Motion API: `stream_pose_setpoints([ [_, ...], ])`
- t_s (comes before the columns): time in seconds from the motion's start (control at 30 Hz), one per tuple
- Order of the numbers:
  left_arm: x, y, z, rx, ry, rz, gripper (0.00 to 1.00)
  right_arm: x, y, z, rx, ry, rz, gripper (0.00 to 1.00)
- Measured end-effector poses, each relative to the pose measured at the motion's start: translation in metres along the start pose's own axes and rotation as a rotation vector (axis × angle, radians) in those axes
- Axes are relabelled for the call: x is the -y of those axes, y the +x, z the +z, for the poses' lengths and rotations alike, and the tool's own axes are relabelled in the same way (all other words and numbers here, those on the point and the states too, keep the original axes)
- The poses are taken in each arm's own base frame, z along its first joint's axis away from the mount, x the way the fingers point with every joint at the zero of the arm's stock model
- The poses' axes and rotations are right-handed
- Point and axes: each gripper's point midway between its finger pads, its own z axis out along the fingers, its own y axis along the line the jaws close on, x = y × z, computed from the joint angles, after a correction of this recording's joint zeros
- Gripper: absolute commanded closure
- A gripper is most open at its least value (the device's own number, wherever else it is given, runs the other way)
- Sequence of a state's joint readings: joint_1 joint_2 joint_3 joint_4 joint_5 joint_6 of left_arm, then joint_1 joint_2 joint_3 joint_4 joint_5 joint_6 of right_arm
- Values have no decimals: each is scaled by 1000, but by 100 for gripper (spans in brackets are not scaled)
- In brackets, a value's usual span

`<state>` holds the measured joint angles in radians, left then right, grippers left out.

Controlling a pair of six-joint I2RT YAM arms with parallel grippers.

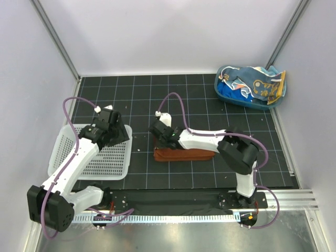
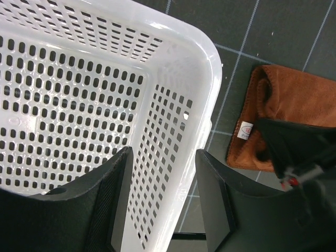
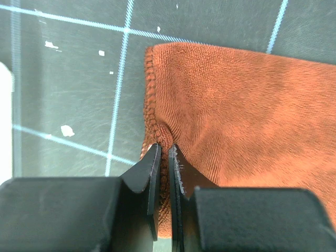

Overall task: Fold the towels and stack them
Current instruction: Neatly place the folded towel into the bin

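Observation:
A rust-brown towel (image 1: pixel 184 154) lies folded into a long strip on the black grid mat, just right of the basket. My right gripper (image 1: pixel 160 137) is at the strip's left end, shut on the towel's stitched edge (image 3: pixel 157 131), which bunches between the two jaws (image 3: pixel 163 148). My left gripper (image 1: pixel 113 131) hangs part open over the right wall of the white mesh basket (image 2: pixel 79 79), one finger over the inside and one over the outside. The left wrist view also shows the towel (image 2: pixel 294 100) with its small white label. More towels (image 1: pixel 257 84), blue and patterned, are heaped in the tub.
The white mesh basket (image 1: pixel 89 157) sits at the mat's left, holding nothing I can see. A blue plastic tub (image 1: pixel 231 94) stands at the back right corner. White walls and metal posts close in the mat. A metal rail runs along the near edge.

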<state>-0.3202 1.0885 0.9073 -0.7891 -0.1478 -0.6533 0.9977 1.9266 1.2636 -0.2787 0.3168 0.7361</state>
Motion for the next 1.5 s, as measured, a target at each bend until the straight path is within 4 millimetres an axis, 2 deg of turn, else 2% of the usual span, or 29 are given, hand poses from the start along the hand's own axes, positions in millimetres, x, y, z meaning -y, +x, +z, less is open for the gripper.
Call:
stream_pose_setpoints([
  [0.3,13,1,6,-10,52,-28,47,2,-40,-39,97,-129,122,98],
  [0.53,19,12,18,-41,57,-36,49,10,-52,-53,128,-174,184,98],
  [0.7,21,13,21,-45,57,-47,49,8,-49,-51,117,-181,182,94],
  [0.87,22,12,21,-41,58,-48,48,-2,-36,-27,78,-157,152,91],
  [0.97,22,12,21,-41,58,-48,48,-7,-16,-10,34,-124,111,84],
  [1.1,22,13,21,-43,57,-47,48,-12,-2,0,9,-66,44,61],
  [1.2,22,13,22,-44,57,-45,48,-20,-6,-2,26,-33,-2,50],
  [1.27,22,12,21,-42,57,-43,48,-28,-12,-7,46,-15,-27,46],
  [1.4,25,4,17,-23,62,-43,46,-38,-21,-13,83,19,-63,45],
  [1.5,26,-4,14,0,59,-43,45,-36,-16,-7,75,62,-90,45],
])
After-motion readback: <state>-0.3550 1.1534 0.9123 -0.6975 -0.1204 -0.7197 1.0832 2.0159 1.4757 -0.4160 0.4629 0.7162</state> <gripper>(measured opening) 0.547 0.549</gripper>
